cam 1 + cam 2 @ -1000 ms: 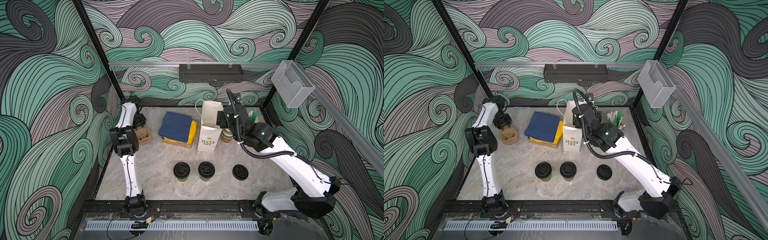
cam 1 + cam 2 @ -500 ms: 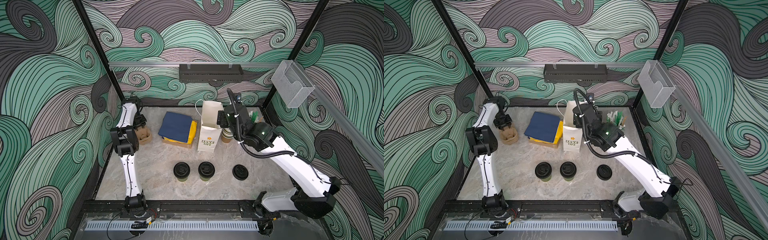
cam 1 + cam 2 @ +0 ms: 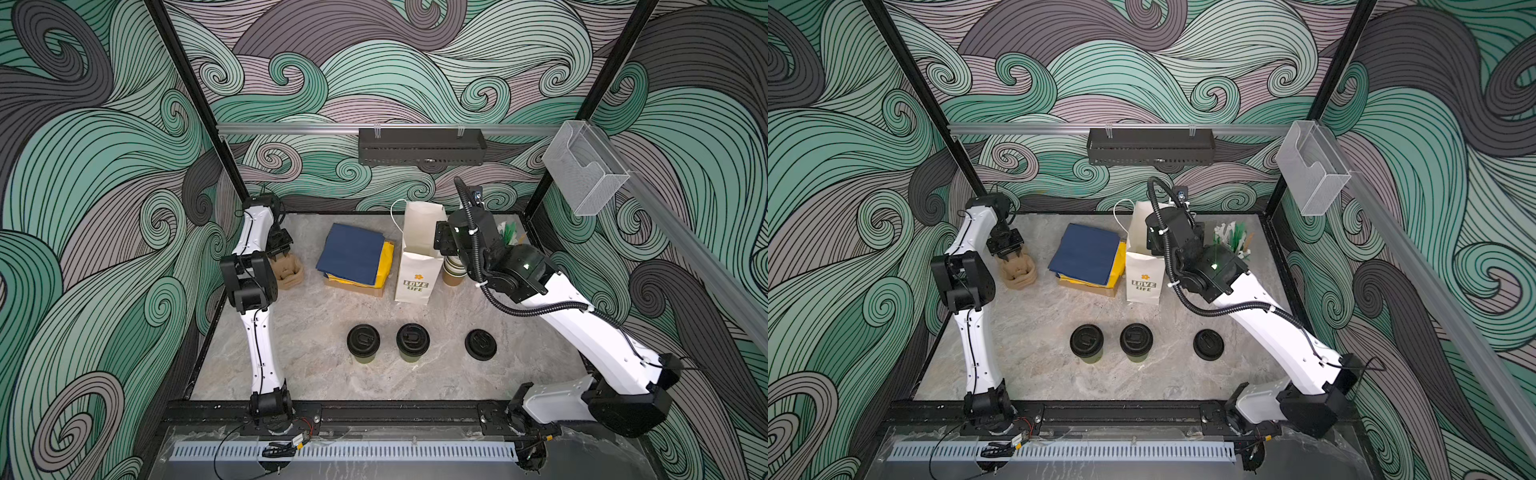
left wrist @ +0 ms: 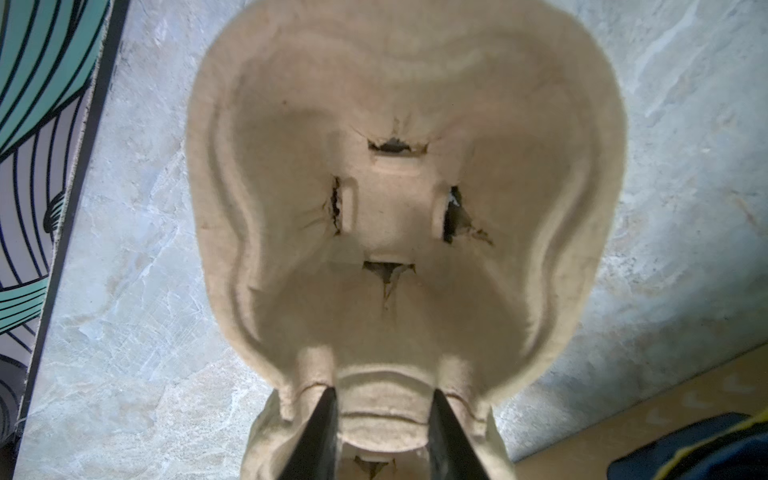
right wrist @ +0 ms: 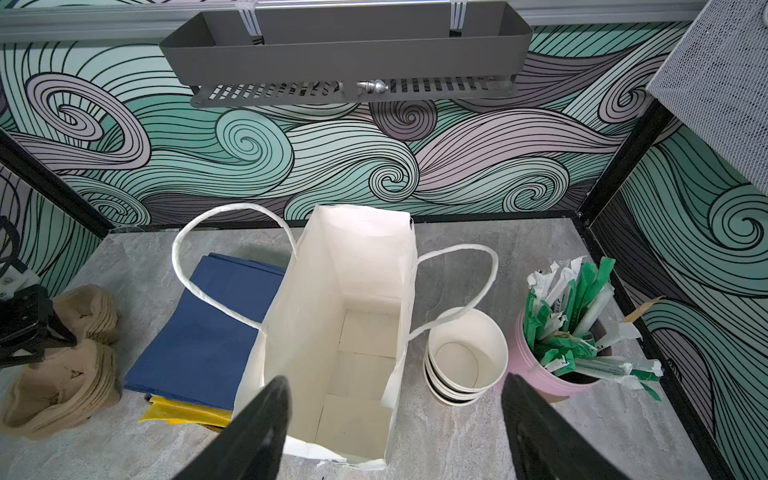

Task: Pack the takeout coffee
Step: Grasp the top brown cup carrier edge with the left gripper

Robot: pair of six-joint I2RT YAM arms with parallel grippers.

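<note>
Both top views show the takeout coffee as two olive-brown cups with black sip lids [image 3: 363, 341] [image 3: 412, 340] [image 3: 1086, 340] [image 3: 1136, 339], standing side by side on the table's front half, untouched. A white paper bag [image 3: 419, 257] [image 5: 353, 332] stands open and empty at the back. My right gripper [image 5: 395, 377] hangs open just above the bag's mouth. At the back left, my left gripper [image 4: 382, 392] [image 3: 282, 251] points down into a stack of tan pulp cup carriers [image 4: 399, 124] [image 3: 289, 272]. Its fingers press both sides of the top carrier's middle ridge.
Folded blue and yellow napkins [image 3: 355, 257] lie between the carriers and the bag. A stack of lidless cups [image 5: 465, 357] and a pink pot of wrapped straws [image 5: 582, 345] stand right of the bag. A loose black lid [image 3: 481, 344] lies right of the lidded cups.
My left gripper's jaws have narrowed onto the top carrier's ridge. Neither arm has visibly shifted, and the right gripper stays open over the bag.
</note>
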